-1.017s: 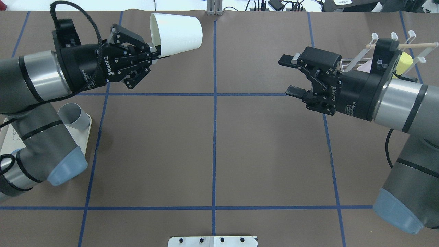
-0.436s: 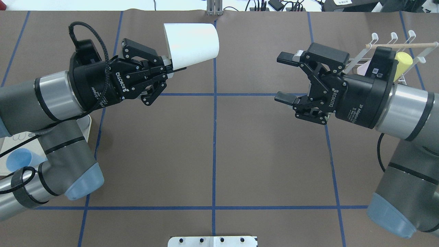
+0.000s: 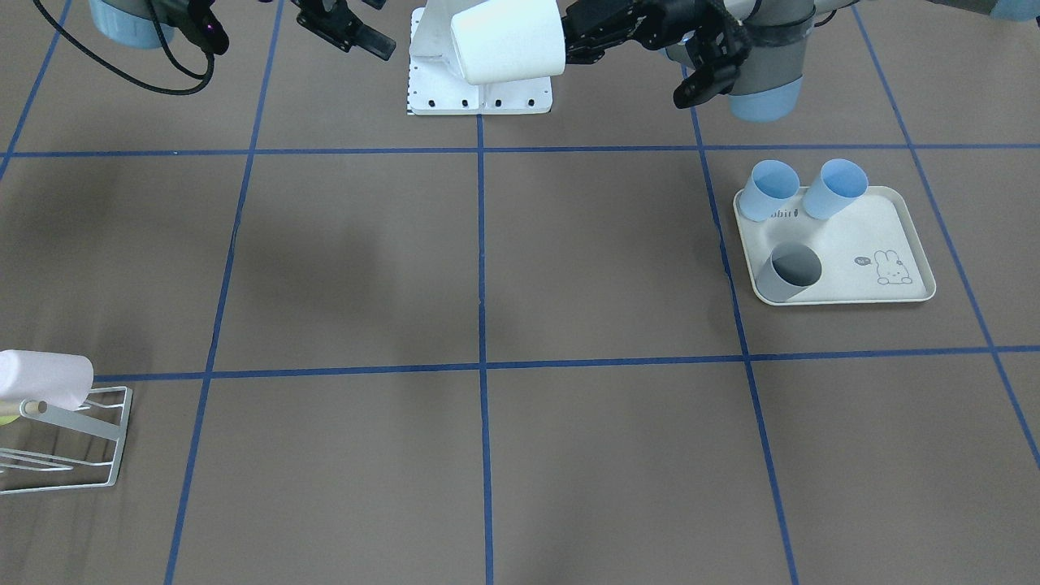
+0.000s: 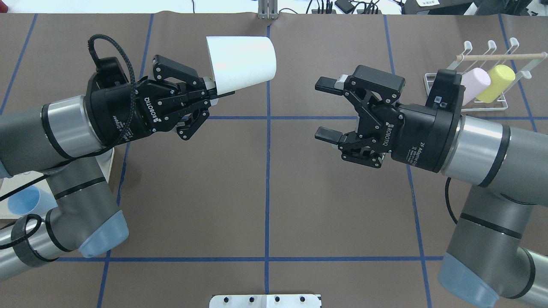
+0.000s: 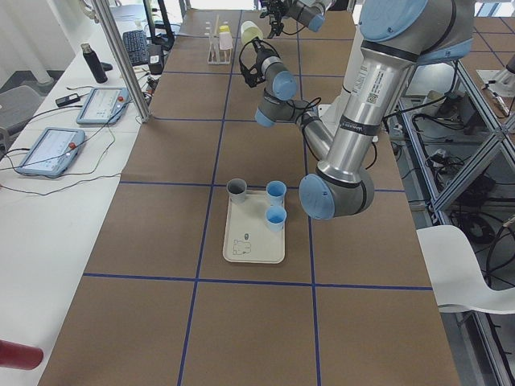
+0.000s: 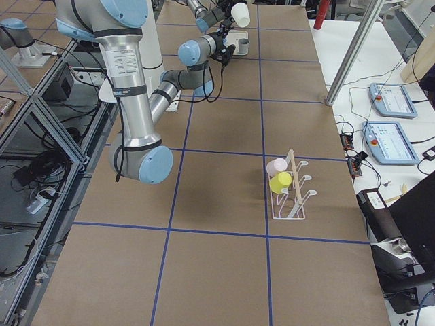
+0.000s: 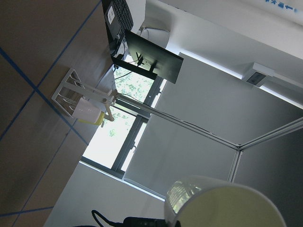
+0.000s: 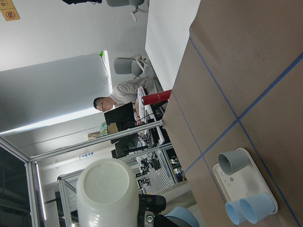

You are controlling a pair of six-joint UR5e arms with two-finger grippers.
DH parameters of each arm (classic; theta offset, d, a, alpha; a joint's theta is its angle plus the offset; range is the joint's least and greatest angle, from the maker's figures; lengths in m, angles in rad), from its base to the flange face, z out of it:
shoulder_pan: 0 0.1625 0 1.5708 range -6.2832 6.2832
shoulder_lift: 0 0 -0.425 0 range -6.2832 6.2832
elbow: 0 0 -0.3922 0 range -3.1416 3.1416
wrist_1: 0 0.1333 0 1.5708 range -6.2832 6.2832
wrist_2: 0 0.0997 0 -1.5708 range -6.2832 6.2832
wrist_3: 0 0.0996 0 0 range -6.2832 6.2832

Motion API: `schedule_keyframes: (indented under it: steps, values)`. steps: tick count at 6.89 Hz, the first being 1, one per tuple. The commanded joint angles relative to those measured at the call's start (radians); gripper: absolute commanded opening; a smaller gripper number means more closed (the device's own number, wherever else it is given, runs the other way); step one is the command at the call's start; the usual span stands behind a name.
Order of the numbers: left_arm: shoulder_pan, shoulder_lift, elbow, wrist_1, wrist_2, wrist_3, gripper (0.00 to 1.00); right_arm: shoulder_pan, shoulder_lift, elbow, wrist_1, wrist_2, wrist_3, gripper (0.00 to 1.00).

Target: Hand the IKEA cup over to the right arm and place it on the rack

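The left gripper grasps the white IKEA cup by its rim, sideways in the air, at 10 o'clock from the released, empty right gripper in the overhead view. The right gripper would do best to centre the cup's base end between its 2 jaws and clamp firmly before the left lets go.

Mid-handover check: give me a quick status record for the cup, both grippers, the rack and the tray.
cup: white cup, held in the air on its side, base toward the right arm
left gripper: shut on the white cup's rim
right gripper: open, empty, facing the cup, apart from it
rack: holds a pink cup and a yellow cup
tray: two blue cups, one grey cup
handover: not yet done
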Motion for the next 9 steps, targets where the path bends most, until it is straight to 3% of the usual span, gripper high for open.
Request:
schedule_keyframes:
  steps: [1,9]
  values:
    - [0.03,0.002,-0.014,0.013,0.002,0.01,0.0,-0.016,0.033,-0.018,0.007,-0.005,0.003,1.0]
    - [0.144,-0.007,-0.028,0.023,0.08,0.015,0.0,-0.011,0.056,-0.01,0.003,-0.037,0.003,1.0]
